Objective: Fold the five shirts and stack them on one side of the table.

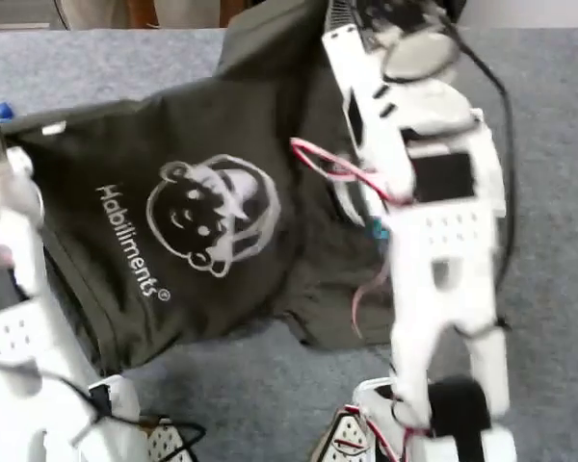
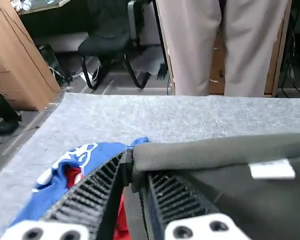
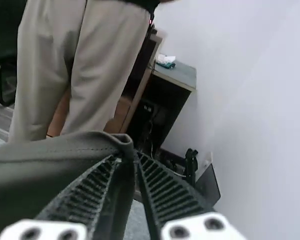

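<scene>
A grey, felt-like table [image 1: 549,144] carries a dark olive shirt [image 1: 222,289] of soft knit, spread print-up. Its far edge, rolled thick, is raised and runs diagonally from the left to the far right. The rest trails toward the near side. A white round cartoon-face emblem [image 1: 212,217] sits tilted, with white writing alongside. The left gripper [image 2: 131,161] and right gripper [image 3: 126,150], both with ribbed black jaws, each clench that edge. A crumpled blue and red shirt [image 2: 65,165] lies far left. A small white label [image 2: 271,170] sits near the left grip.
</scene>
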Robot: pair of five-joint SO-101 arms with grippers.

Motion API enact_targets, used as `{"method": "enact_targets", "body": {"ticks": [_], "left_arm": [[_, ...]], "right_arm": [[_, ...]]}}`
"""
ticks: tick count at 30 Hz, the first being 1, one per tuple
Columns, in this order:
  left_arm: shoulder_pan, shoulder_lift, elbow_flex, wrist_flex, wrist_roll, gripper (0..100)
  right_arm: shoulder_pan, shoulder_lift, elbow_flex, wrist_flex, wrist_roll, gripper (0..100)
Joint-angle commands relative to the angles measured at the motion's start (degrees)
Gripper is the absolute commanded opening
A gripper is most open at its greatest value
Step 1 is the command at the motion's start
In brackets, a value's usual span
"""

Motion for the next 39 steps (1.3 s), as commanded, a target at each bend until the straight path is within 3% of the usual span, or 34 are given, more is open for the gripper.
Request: {"method": "enact_targets", "body": {"ticks": [1,6,10,15,19,28,31,34,39], "left_arm": [[0.35,11.12,-4.57,-7.91,3.96,2],[2.37,24.84,-15.91,-5.71,8.88,2],[5.89,31.25,-21.71,-0.09,8.79,2],[6.95,34.51,-23.65,3.08,8.79,2],[6.59,33.01,-23.65,11.34,8.7,2],[6.15,22.46,-23.12,31.12,8.7,2],[6.68,21.23,-23.03,36.4,8.7,2],[8.53,21.23,-23.03,42.02,6.59,2],[11.34,20.53,-20.22,47.3,5.54,2]], "right_arm": [[1.01,8.13,-0.57,-8.79,-0.62,0.2],[0.66,24.04,-11.3,-12.57,-0.62,0.2],[0.92,34.33,-23.34,-6.77,-0.62,0.2],[1.71,41.89,-38.9,11.08,-0.53,0.2],[2.24,43.65,-48.48,29.36,0.0,0.2],[1.8,43.74,-63.34,65.05,13.54,0.2],[1.8,43.3,-63.87,71.47,15.74,0.2],[3.12,40.92,-60.18,71.38,16.62,0.2],[1.01,28.0,-38.9,71.12,17.41,0.2]]}}
